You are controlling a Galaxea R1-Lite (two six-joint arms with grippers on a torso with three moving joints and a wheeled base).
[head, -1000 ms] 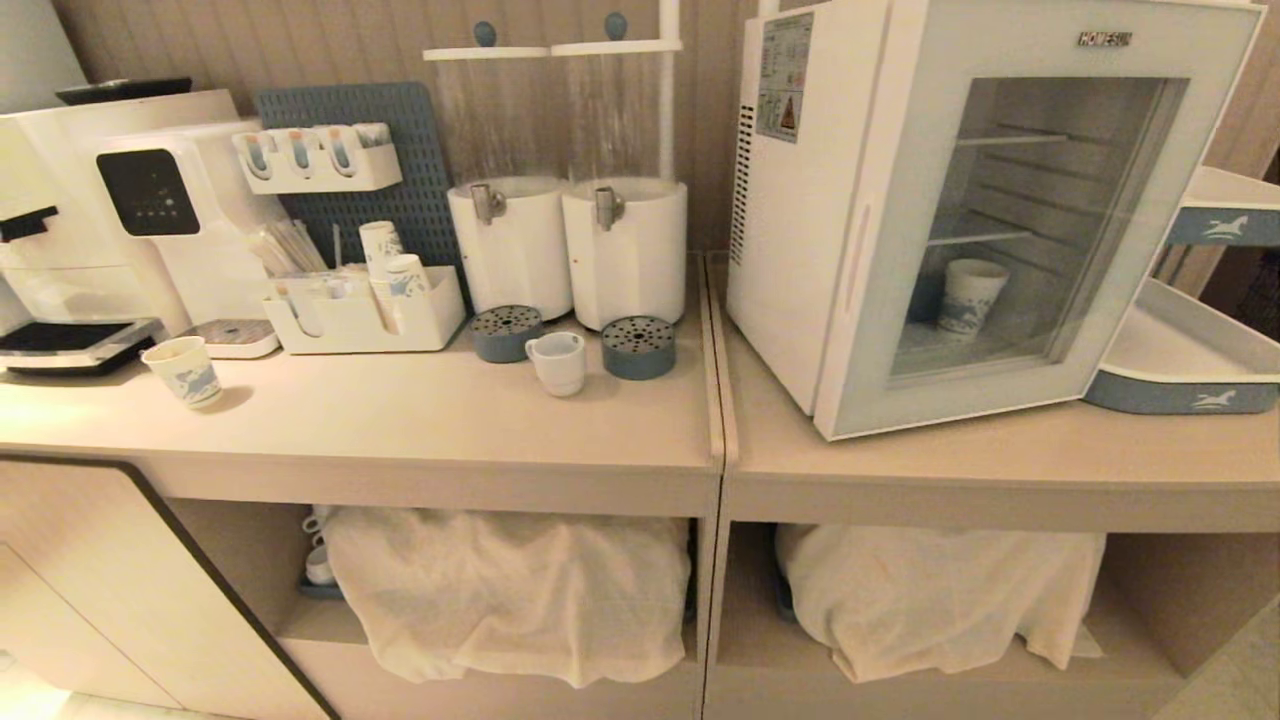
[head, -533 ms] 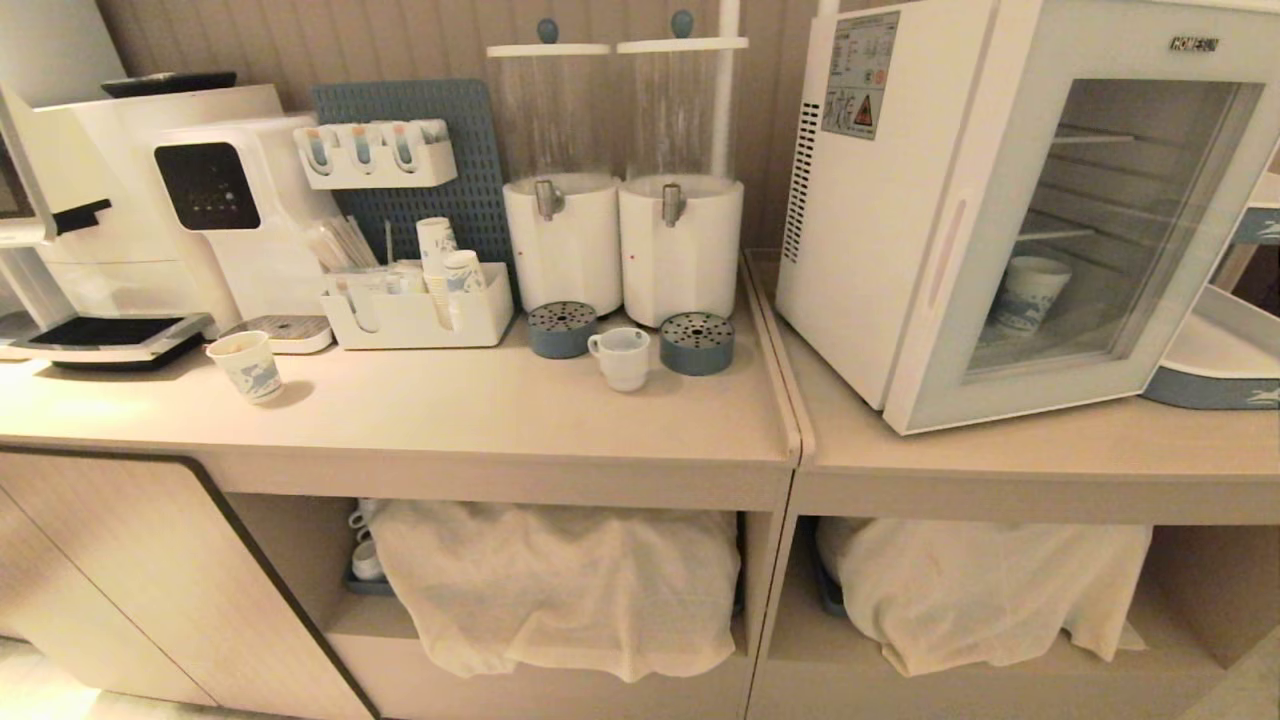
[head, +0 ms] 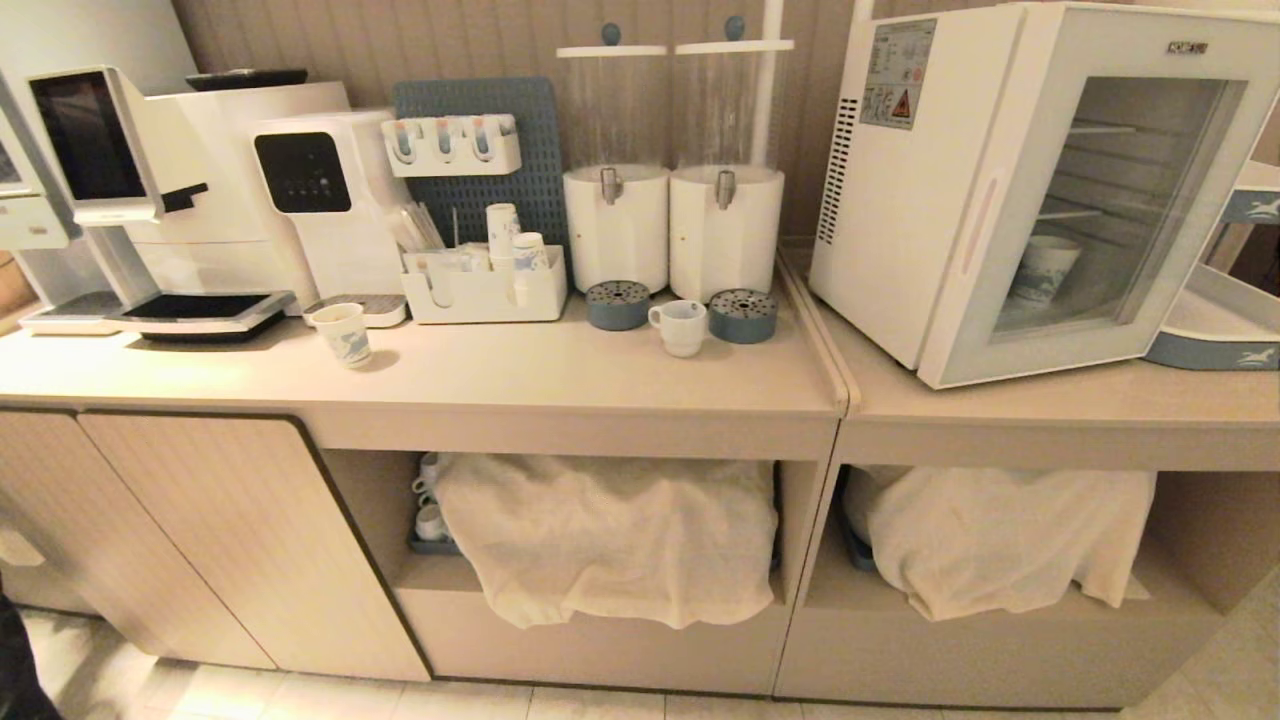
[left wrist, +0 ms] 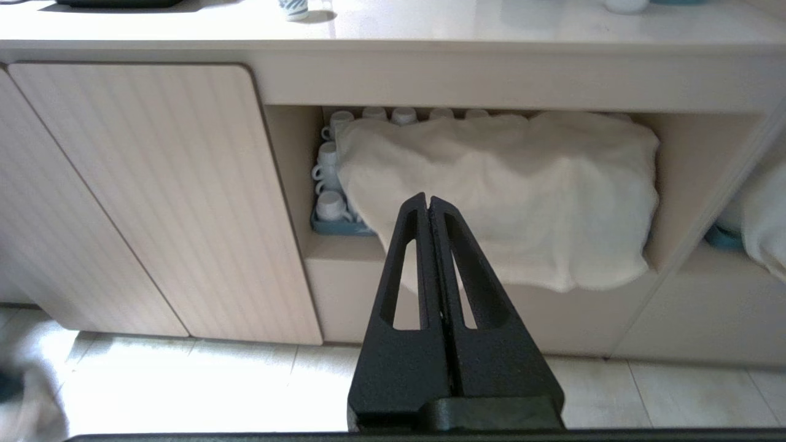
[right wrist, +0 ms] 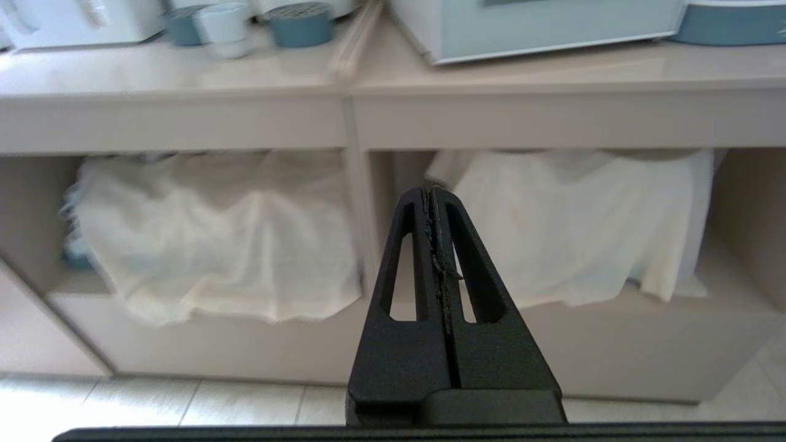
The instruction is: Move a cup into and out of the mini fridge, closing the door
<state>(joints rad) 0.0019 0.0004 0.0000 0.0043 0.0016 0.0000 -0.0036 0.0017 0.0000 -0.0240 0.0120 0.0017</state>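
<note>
Both our left claw [left wrist: 428,199] and right claw [right wrist: 431,191] hang low, pinched together and empty. The cup [head: 680,326] sits on the surface [head: 560,375], left of the mini fridge [head: 930,180]; we should approach its side opposite the handle

Self-service drinks station, as found in a café or office pantry, shown by a counter [head: 560,375] set with a coffee machine [head: 190,200], two dispensers [head: 670,225], stacked paper cups [head: 505,235], a glass-door mini fridge [head: 1020,180], cloth-covered cups [left wrist: 328,178] shelved below
</note>
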